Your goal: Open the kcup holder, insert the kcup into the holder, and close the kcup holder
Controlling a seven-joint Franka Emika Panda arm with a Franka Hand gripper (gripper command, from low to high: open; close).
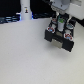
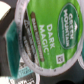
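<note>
Overhead, the exterior view shows the arm poised above the black kcup holder (image 1: 61, 35) on the white worktop (image 1: 25, 57), fingers (image 1: 61, 21) seemingly gripping the kcup (image 1: 60, 23) over its tray, whereas the wrist view shows mostly the kcup's (image 2: 50, 30) green "Dark Magic" lid close-up.

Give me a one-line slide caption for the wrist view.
Close-up of the white pod's green foil "Dark Magic" lid filling the frame above the black drawer unit.
</note>
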